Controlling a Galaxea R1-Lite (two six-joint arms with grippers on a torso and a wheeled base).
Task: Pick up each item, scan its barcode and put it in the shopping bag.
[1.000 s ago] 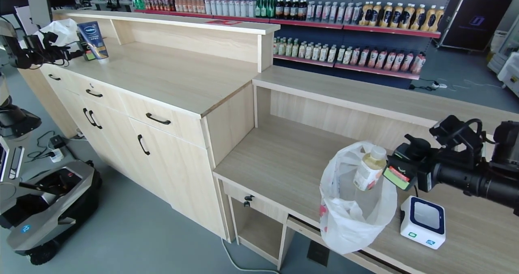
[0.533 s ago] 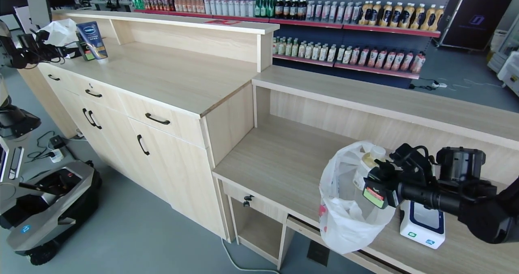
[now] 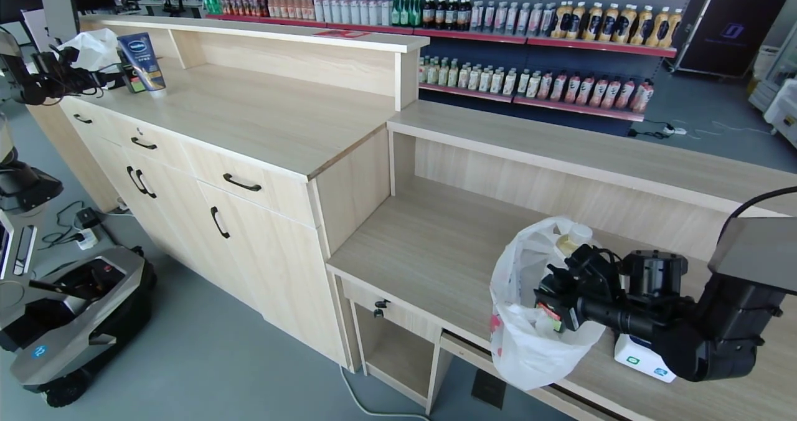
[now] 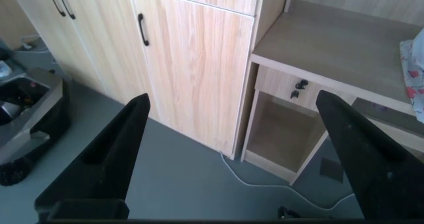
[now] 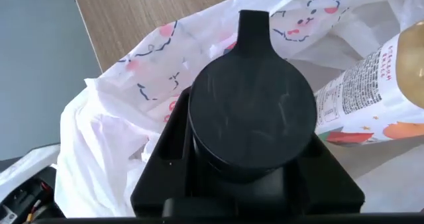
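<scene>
Bottle: the bottle (image 3: 577,236) with pale juice is leaning inside the shopping bag (image 3: 529,346); its white cap is sticking out just above the bag's rim, and in the right wrist view its printed label (image 5: 371,95) is lying against the plastic.
Shopping bag: it is standing open on the lower table (image 3: 436,246), near the front edge.
Right pincer: the right pincer (image 3: 553,296) is reaching down into the bag's mouth, close beside the bottle. It is still clamping a small labelled item, not the bottle.
Left pincer: the left pincer (image 4: 233,99) is hanging with its two fingers wide apart, holding nothing; in the head view it is waiting beside the upper table (image 3: 249,109).
Scanner: the white scanner (image 3: 641,359) is sitting just beside the bag, partly hidden under the right arm.
Items waiting: a blue tube (image 3: 142,60) is standing on the upper table, with a small dark box (image 3: 132,80) touching or nearly touching it.
Progress, as I am judging it: the bottle is bagged. The release of the small labelled item and the arm's way out of the bag are remaining, and then the tube and the box are waiting for pick-up, scanning and bagging.
</scene>
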